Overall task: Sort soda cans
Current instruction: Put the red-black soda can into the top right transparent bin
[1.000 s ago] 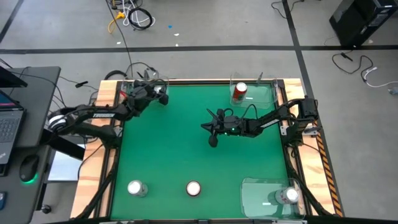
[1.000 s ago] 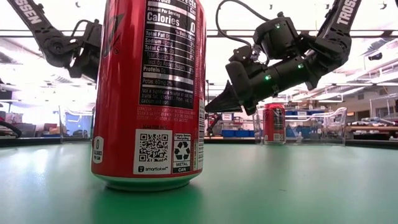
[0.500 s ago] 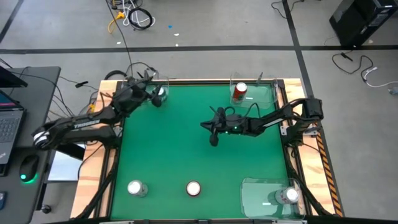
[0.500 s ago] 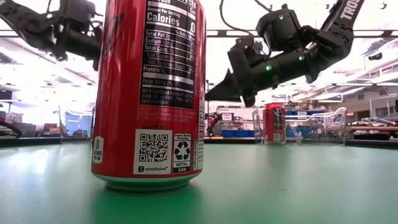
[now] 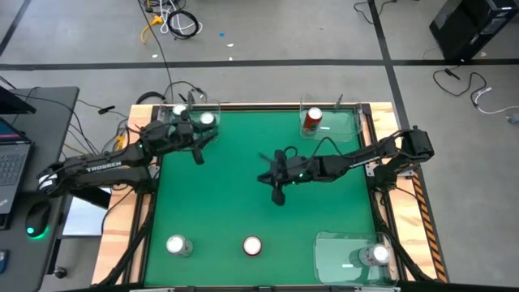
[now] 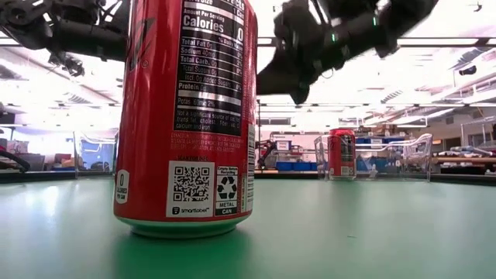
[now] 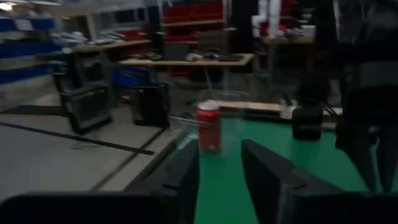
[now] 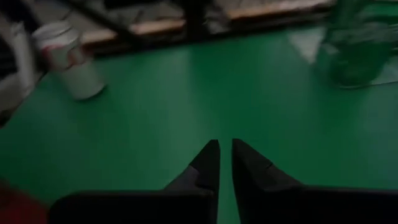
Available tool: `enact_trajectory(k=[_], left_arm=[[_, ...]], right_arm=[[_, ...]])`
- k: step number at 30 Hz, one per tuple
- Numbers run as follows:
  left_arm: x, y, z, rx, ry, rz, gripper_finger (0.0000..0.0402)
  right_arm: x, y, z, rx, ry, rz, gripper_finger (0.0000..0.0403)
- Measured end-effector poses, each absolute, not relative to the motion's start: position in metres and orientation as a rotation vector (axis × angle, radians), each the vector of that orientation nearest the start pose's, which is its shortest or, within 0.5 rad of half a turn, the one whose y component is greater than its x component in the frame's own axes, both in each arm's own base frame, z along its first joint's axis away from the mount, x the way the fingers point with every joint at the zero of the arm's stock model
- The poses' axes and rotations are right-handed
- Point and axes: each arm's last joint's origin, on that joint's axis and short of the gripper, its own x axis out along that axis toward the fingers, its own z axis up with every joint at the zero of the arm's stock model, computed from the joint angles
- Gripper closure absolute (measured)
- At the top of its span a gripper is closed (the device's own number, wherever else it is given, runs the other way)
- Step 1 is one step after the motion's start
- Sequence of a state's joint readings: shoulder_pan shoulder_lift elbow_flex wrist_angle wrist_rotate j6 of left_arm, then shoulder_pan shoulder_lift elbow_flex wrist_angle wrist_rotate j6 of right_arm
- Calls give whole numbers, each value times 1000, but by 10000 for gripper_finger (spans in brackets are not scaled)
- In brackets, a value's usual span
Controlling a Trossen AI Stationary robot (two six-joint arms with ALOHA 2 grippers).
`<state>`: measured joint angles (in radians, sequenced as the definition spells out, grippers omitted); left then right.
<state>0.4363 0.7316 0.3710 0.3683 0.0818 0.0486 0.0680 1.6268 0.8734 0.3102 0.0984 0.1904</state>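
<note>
**Six cans spread over a green table, both arms raised**

The table (image 5: 243,203) is a green mat in a wooden frame, standing on grey concrete with cables trailing behind it and a desk with a laptop (image 5: 10,154) to the left. The low view looks into a bright workshop with blue bins.

From above, two cans (image 5: 180,111) (image 5: 208,118) stand in the far-left corner, a red can (image 5: 313,118) in the far-right tray (image 5: 345,122), a silver can (image 5: 177,244) and a red-sided can (image 5: 252,245) at the near edge, and one more can (image 5: 378,255) in the near-right tray (image 5: 340,255).

The left gripper (image 5: 199,154) hangs near the far-left cans, its fingers (image 7: 267,168) narrowly parted and empty in its wrist view, which frames the far red can. The right gripper (image 5: 272,180) hovers mid-table, fingers (image 8: 211,158) nearly together, empty.

Only the low view gives the near red can's label; only the right wrist view shows a pale can side-on.
</note>
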Motion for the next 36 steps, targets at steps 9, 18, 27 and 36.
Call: enact_trajectory(k=[9, 18, 27, 36], left_arm=[[161, 54, 246, 65, 46, 152, 391], [162, 50, 243, 55, 73, 112, 382], [162, 50, 239, 45, 109, 112, 381], [162, 50, 238, 48, 116, 114, 381]], right_arm=[[356, 68, 264, 206, 622, 16, 313], [354, 113, 313, 306, 633, 67, 184], [376, 147, 321, 341, 711, 74, 133], [407, 177, 311, 337, 953, -1, 120]])
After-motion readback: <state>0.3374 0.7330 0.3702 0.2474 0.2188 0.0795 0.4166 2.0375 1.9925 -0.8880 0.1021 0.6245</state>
